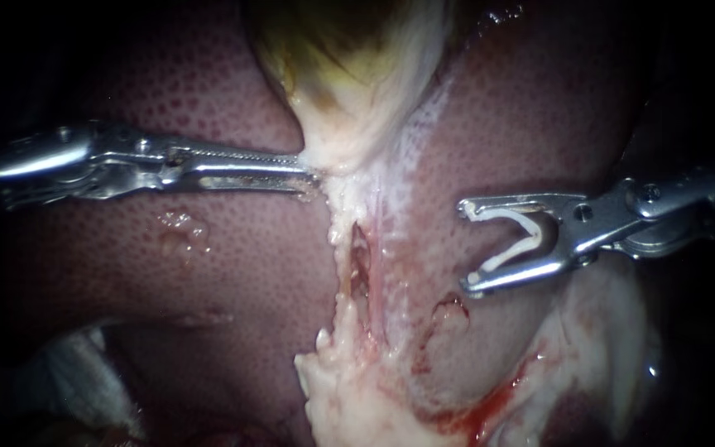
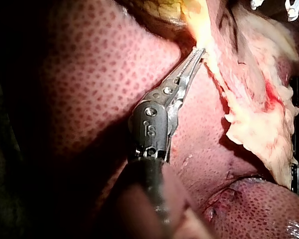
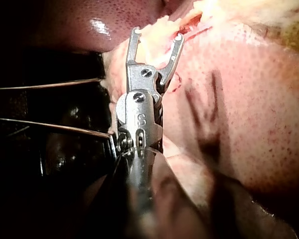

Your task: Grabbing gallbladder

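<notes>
Steel and finely toothed, the long hand of the left instrument (image 1: 312,172) lies nearly level, its two jaws drawn together so that only a thin dark line shows between them, and their tips pinch the pale lower edge of the gallbladder (image 1: 349,91) where it narrows to a neck. The left wrist view shows the same left instrument (image 2: 199,52) with its jaws together and their tips pressed into the yellow-white rim of the gallbladder (image 2: 197,20). Across the pale strip, the right instrument (image 1: 467,248) holds its hand well apart from that grasp, over the liver (image 1: 167,273); its jaws stand wide, with a white clip (image 1: 523,223) seated between them, one arm of the clip lying along each jaw. In the right wrist view the right instrument (image 3: 157,35) shows the same wide fork, with pale ragged tissue behind its tips and the liver (image 3: 249,99) beside it. The gallbladder hangs from the upper middle of the endoscope view, yellow-green above and whitish at the neck. Below the neck a band of pale tissue (image 1: 349,389) runs down between the dark red, speckled lobes, split by a narrow reddish slit, and a smear of blood (image 1: 490,406) lies at its lower right.
</notes>
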{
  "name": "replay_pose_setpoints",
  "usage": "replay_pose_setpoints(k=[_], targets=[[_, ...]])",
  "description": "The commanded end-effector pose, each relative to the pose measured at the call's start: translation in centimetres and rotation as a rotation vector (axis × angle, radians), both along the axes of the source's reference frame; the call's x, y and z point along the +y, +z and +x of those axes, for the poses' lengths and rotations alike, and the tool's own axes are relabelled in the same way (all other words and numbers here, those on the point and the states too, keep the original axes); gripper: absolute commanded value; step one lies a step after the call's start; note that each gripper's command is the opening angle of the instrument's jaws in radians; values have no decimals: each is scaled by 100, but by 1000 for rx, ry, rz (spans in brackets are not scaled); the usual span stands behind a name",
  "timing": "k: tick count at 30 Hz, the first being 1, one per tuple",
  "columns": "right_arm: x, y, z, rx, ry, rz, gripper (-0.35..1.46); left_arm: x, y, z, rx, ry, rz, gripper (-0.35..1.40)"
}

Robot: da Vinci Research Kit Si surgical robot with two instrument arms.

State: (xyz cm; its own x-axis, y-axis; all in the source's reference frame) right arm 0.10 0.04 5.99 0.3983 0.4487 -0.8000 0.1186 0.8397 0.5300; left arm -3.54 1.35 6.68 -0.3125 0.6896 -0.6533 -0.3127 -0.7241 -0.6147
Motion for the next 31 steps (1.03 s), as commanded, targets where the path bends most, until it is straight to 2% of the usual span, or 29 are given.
replay_pose_setpoints(k=[1,5,9,12,17,31], targets=[[0,0,0,0,0,0,60,1,-6,4,-3,2,3,-35],[0,0,1,0,0,0,60,9,-27,17,-5,6,14,-35],[0,0,1,0,0,0,60,18,-46,28,-14,-16,20,-35],[0,0,1,0,0,0,60,22,-54,34,-15,-18,10,-35],[0,0,1,0,0,0,60,22,-57,38,-14,-19,11,-35],[0,1,1,0,0,0,60,22,-54,38,-12,-21,9,-35]])
